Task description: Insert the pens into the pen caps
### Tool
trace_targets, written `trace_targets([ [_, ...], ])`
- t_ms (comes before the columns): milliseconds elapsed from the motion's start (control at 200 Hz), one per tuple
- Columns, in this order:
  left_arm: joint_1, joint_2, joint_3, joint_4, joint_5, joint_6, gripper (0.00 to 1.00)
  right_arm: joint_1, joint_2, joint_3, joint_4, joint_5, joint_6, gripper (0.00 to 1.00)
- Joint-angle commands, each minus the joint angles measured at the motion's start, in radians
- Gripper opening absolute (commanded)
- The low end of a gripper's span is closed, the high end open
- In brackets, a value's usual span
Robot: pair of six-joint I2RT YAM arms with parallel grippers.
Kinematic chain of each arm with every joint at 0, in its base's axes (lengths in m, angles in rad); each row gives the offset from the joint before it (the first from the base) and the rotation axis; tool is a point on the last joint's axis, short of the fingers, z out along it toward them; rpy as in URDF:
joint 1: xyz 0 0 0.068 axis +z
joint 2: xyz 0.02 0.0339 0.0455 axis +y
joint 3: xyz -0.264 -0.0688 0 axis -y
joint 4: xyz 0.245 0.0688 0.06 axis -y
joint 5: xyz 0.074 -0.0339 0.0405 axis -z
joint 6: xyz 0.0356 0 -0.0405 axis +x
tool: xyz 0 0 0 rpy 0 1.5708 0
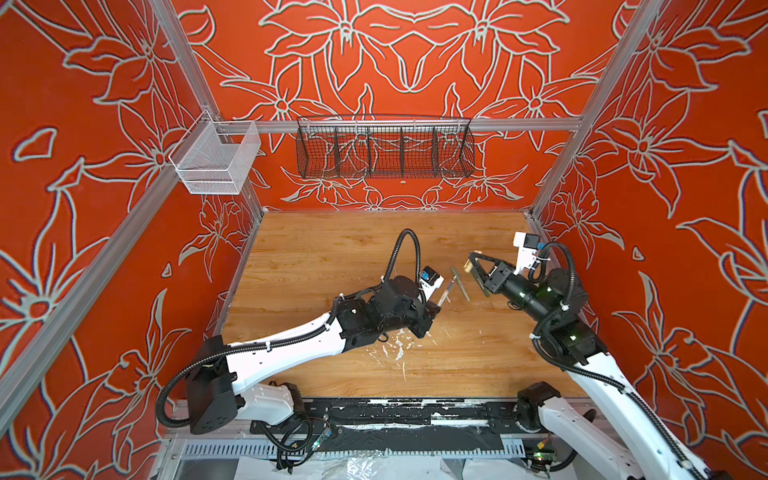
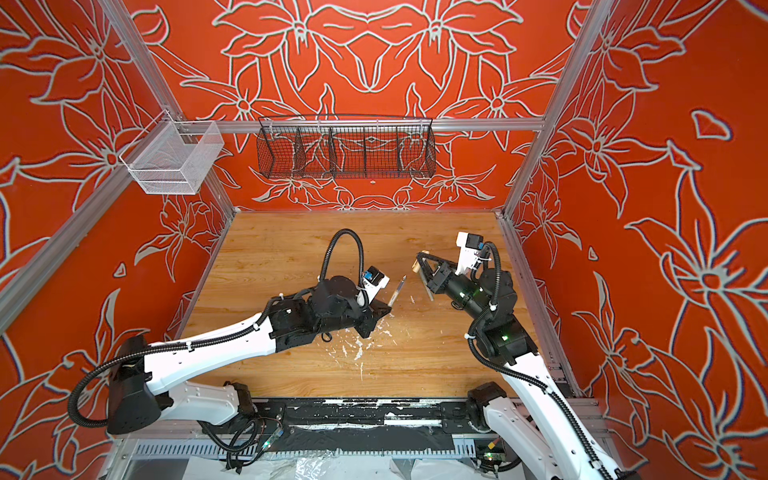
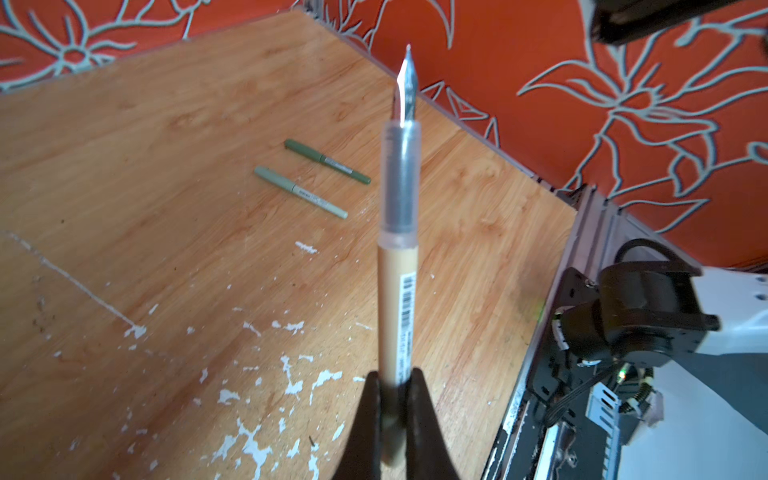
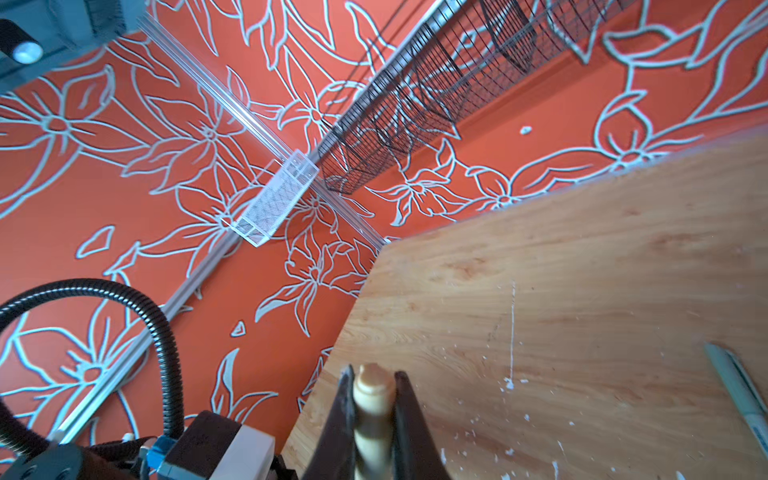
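Step in hand: capping the last pen. Left gripper pinches the beige pen low on its barrel, nib bare and pointing away from the wrist. In a top view the beige pen hangs above the desk, right of centre, nib toward the far edge. Right gripper is clamped on the beige cap, held in the air nearer the right edge and apart from the nib. The cap end that shows looks rounded, so likely closed; the mouth is not visible and I cannot tell where it faces. Judgement: before closing the gap, turn the cap so its mouth looks down the pen's axis, then push straight along that axis. Any tilt would drive the nib into the cap rim. The pen is gripped far from the nib and may pivot under load, so push slowly. Around: dark green pen and pale green pen lie side by side, not touching, on the desk toward the right edge. Both look capped. They sit beneath the work, not in the line from nib to cap. White flecks lie toward the near edge. Wire basket and mesh basket hang on the wall rails, well apart from the work.
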Motion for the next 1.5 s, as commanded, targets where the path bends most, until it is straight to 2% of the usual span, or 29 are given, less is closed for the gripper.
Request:
trace_targets([
  [0,0.003,-0.022,-0.004,0.054,0.060,0.046,0.00,-0.003,-0.004,-0.005,0.101,-0.019,0.047,0.00],
  [160,0.003,-0.033,-0.008,0.068,0.066,0.056,0.00,-0.003,-0.013,-0.024,0.123,0.002,0.042,0.00],
  [335,0.003,-0.033,0.002,0.064,0.069,0.060,0.00,-0.002,0.002,-0.011,0.120,-0.039,0.012,0.00],
  [816,0.009,-0.018,0.040,0.040,0.061,0.059,0.00,0.012,-0.009,0.009,0.017,-0.084,-0.073,0.00],
  [1256,0.026,0.019,0.056,0.032,0.083,0.048,0.00,0.017,-0.050,-0.014,0.058,-0.076,-0.061,0.00],
  [1496,0.027,0.035,0.070,0.030,0.092,0.048,0.00,0.020,-0.014,0.017,0.032,-0.125,-0.094,0.00],
])
